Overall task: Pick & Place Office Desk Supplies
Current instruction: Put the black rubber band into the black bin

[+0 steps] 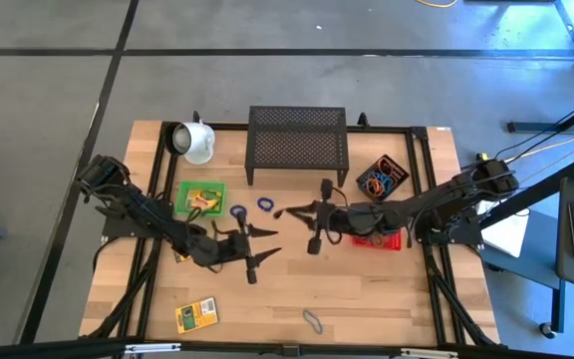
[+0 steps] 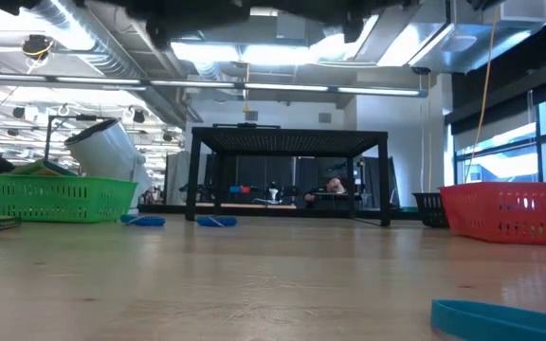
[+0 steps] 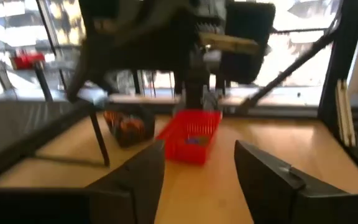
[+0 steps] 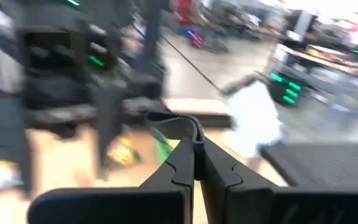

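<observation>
Nearest the low camera, at the lower right of that frame, we note a blue rubber band point(image 2: 500, 316) lying flat on the table point(image 1: 367, 299), unsorted.

Both arms meet mid-frame in the overhead picture. We find the left gripper point(image 1: 258, 242) with fingers spread and nothing between them. The right gripper point(image 1: 289, 211) has its fingers pressed together on a thin dark loop that arches over the tips in its wrist view; we judge it a rubber band, though blur prevents certainty. We read this as a hand-over between the arms, the right one now holding.

Count, overhead view:
- Baskets: one green basket point(image 1: 181, 191) left of centre, holding what appears to be a crayon box; one red basket point(image 1: 398, 242) right of centre, mostly under the right arm; one dark tub of mixed bands point(image 1: 383, 177) at upper right. We judge these the sorting destinations.
- Loose blue bands: two point(image 1: 238, 211), point(image 1: 265, 204), just above the grippers.
- Grey band: one point(image 1: 313, 320), lower centre.
- Crayon box point(image 1: 196, 315) on the table: one, lower left.
- White mug point(image 1: 196, 142) on its side and black mesh rack point(image 1: 297, 137), one each, upper left and top centre respectively.
</observation>
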`<state>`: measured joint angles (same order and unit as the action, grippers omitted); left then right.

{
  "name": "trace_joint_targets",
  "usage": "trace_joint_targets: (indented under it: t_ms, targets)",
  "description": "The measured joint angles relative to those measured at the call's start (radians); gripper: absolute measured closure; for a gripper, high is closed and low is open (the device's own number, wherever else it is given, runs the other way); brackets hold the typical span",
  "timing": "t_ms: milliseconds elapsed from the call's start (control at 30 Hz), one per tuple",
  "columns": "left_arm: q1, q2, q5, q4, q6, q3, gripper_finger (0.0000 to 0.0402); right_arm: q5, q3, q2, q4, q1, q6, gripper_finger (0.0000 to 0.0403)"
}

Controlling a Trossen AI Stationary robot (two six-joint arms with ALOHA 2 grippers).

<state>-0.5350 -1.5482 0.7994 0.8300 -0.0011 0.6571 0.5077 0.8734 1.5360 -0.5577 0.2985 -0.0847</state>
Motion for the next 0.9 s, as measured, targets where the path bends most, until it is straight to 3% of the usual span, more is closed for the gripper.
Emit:
trace_joint_targets:
  t_ms: [200,533,900]
  targets:
    - [0.0,0.0,0.0,-0.176,-0.18,0.0,0.021,0.137,0.0,-0.135,0.31,-0.032,0.1,0.0392]
    - [0.0,0.0,-0.001,-0.252,-0.275,0.0,0.0212,0.165,0.0,-0.414,1.001,-0.149,0.484,0.0392]
    - [0.0,0.0,-0.007,-0.255,-0.275,0.0,0.0215,0.158,-0.002,-0.426,1.613,-0.268,0.984,0.0392]
